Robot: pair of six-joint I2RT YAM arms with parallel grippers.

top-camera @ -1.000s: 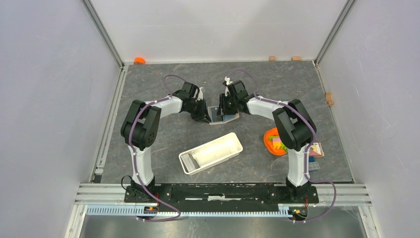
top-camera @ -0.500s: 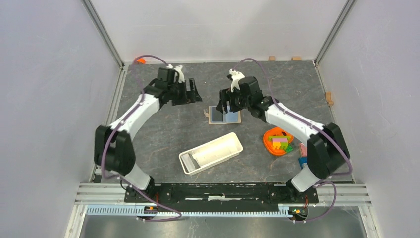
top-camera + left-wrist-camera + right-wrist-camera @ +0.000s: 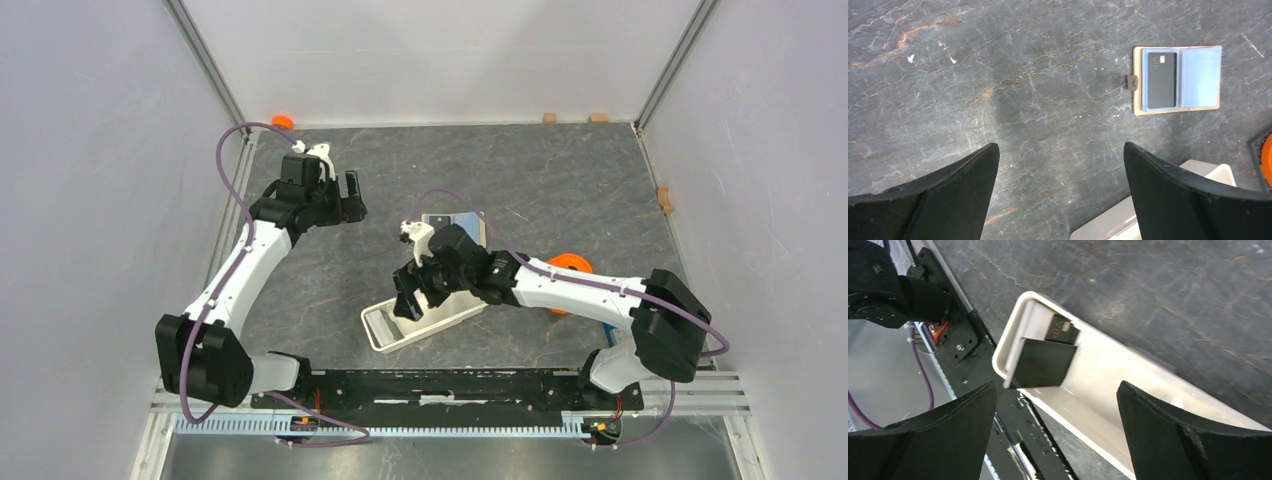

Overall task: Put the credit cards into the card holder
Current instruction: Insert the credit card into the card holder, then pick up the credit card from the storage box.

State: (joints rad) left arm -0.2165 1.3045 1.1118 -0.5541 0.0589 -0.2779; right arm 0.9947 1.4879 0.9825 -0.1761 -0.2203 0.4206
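The right tool [image 3: 1056,386] hangs over one end of the white tray [image 3: 1118,377], jaws spread wide and gripping nothing. Between them, touching neither, a black card [image 3: 1040,362] sits tilted, one corner over the tray's rim. A second card [image 3: 1063,329] lies flat on the tray's floor just beyond it. The left tool [image 3: 1060,150], equally wide and empty, hovers above the desk [image 3: 998,75], well apart from an open wallet [image 3: 1200,77] bearing another black card [image 3: 1161,80].

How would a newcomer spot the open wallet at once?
On the grey stone-patterned table, look beyond the far end of the white tray. The wallet lies flat and open there, with a black card on one half. Its tan border and blue lining set it apart from the walled tray and the orange bowl.
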